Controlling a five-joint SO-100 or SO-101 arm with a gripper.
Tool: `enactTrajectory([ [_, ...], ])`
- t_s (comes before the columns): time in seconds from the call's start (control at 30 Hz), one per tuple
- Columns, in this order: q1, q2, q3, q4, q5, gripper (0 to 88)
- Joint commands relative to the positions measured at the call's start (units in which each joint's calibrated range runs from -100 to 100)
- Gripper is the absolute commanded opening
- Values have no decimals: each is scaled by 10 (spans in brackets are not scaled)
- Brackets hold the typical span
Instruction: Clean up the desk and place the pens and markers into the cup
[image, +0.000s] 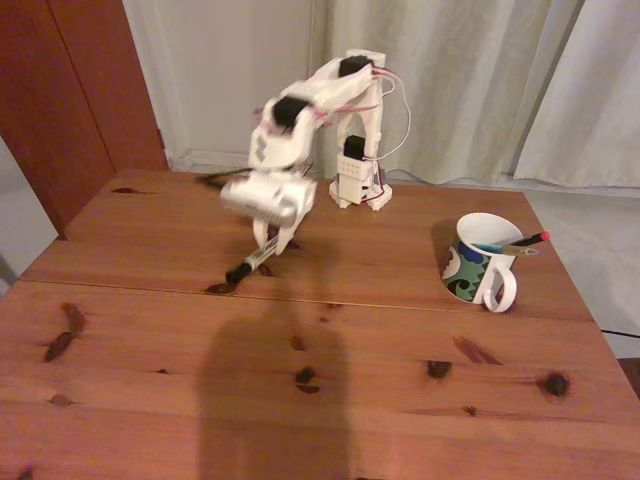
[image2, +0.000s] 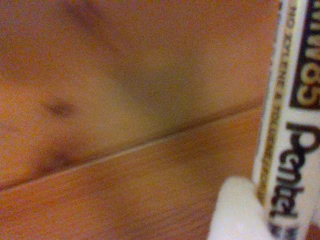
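Note:
My gripper (image: 274, 242) is shut on the white marker (image: 252, 262), which hangs tilted with its black lower end just above the desk (image: 320, 400), near the seam. In the wrist view the marker (image2: 290, 125) runs up the right edge with its black print showing, and a white fingertip (image2: 237, 210) presses against it at the bottom. The cup (image: 478, 265) stands at the right of the desk, its handle toward the front. A black pen with a red tip (image: 528, 241) and a teal pen (image: 490, 247) lean inside it.
The arm's base (image: 358, 185) stands at the back middle of the desk. A curtain and a wall lie behind it. Dark knots dot the wood, and a broad shadow falls across the front middle.

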Motion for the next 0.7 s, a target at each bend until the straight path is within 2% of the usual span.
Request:
enactTrajectory([
  [0.0, -55, -129, 5, -11, -28, 7],
  [0.17, -138, -257, 40, -18, -72, 6],
  [0.33, -229, -361, 124, -100, -110, 6],
  [0.5, -303, -429, 215, -193, -124, 6],
  [0.67, -357, -457, 266, -241, -125, 6],
])
